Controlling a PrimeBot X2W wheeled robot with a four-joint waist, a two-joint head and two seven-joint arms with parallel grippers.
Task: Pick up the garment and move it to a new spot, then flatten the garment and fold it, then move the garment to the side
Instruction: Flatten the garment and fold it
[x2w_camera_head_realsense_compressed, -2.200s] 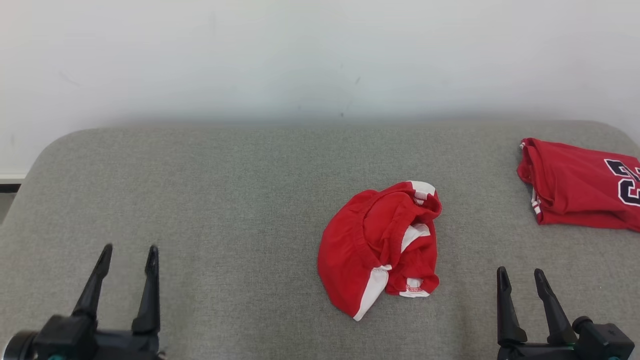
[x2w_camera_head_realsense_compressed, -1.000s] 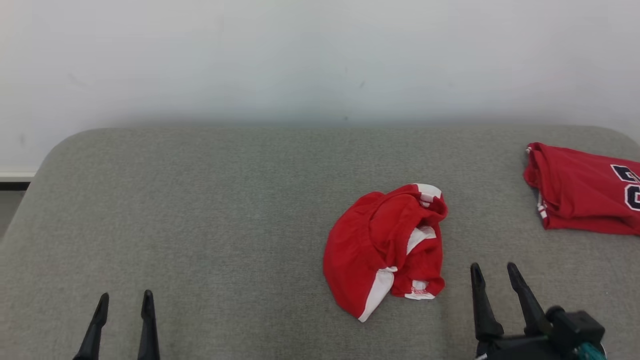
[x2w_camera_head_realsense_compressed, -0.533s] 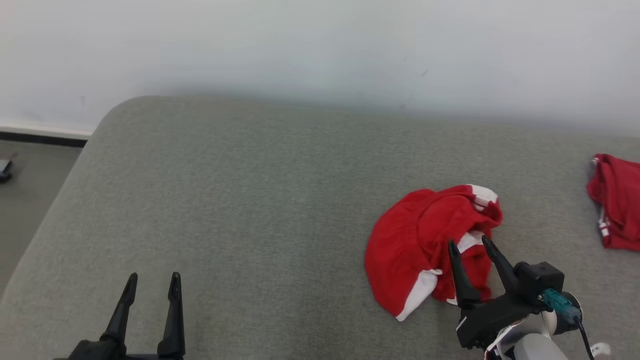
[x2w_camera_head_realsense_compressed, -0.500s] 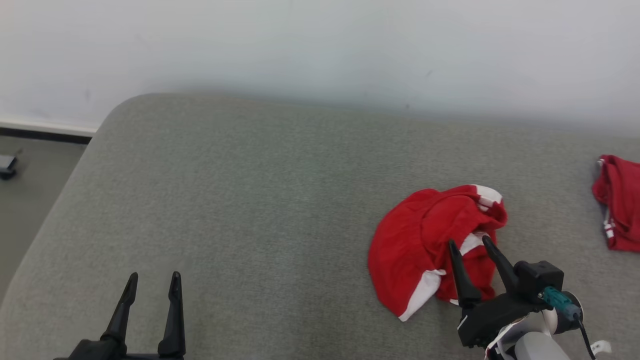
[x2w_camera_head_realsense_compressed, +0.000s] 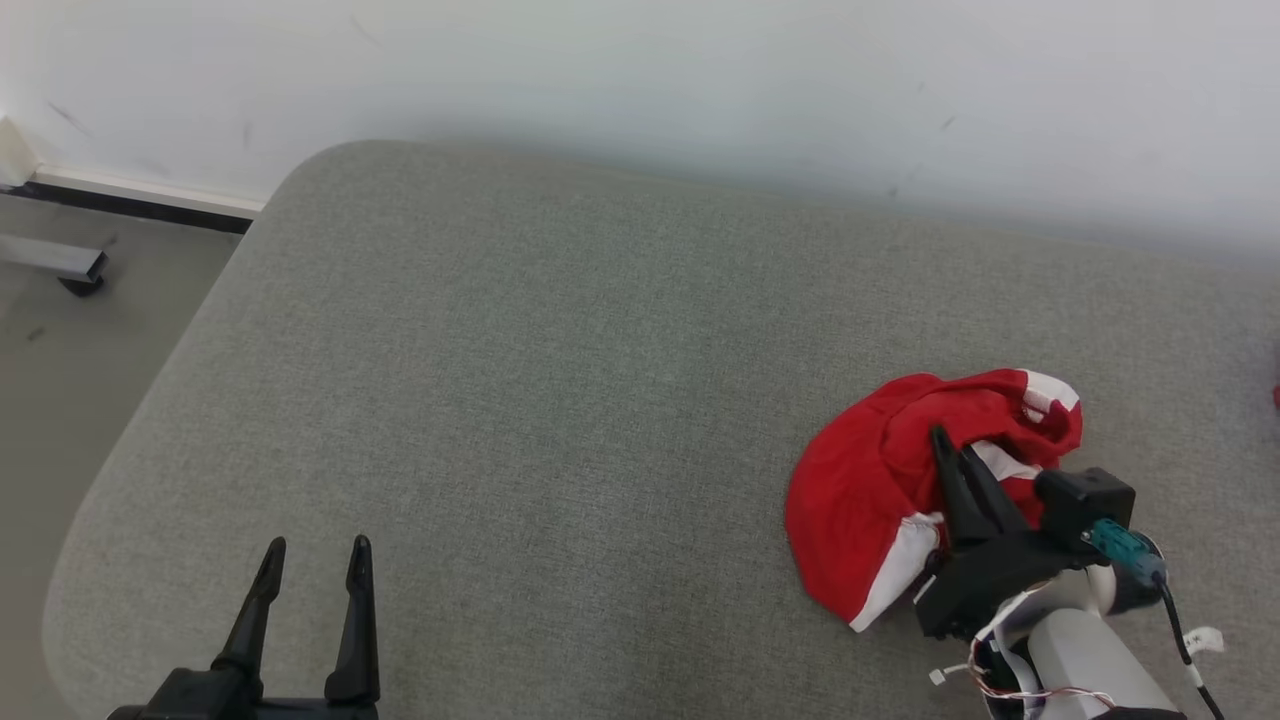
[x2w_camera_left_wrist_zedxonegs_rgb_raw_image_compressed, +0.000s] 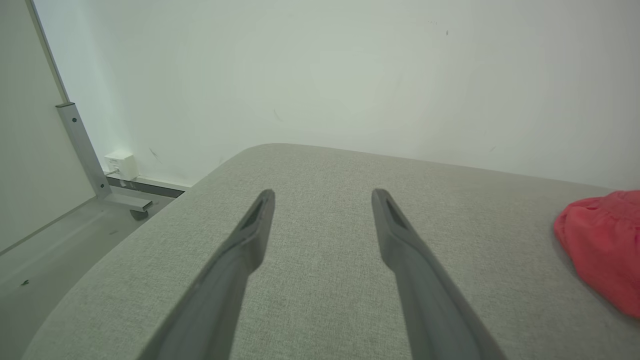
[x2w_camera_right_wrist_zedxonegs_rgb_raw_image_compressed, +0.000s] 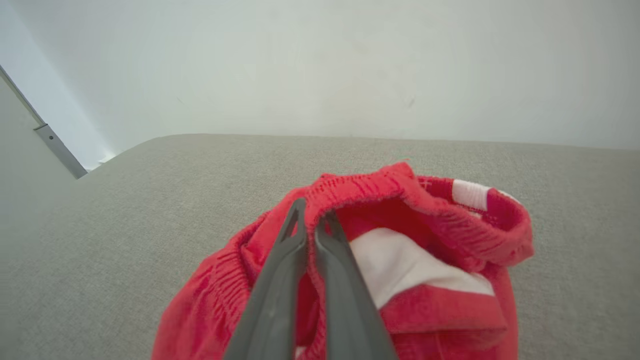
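Although a hold is taken on the garment (x2w_camera_head_realsense_compressed: 880, 490), almost the whole task is judged to be left. The red and white garment is seen crumpled in a heap on the grey cushion (x2w_camera_head_realsense_compressed: 520, 380), toward the cushion's right side and nearer its front edge than its back edge.

The right gripper (x2w_camera_head_realsense_compressed: 945, 445) is set into the heap from the cushion's front. Its two fingers are pressed together on a fold of the elastic waistband, as is shown most plainly in the right wrist view, and red cloth is caught between them. No part of the heap is clearly seen raised off the cushion, so the lift is judged not yet made. The pick-up is taken to be at its grasping stage only.

The left gripper (x2w_camera_head_realsense_compressed: 318, 542) is held over the cushion's front left part, well apart from the garment, with its fingers spread wide and nothing between them. Much bare surface is offered across the cushion's middle and left, where a new spot could be found.

Moving, flattening, folding and setting aside are all counted as not yet done. For the flattening, the second gripper is likely to be needed.
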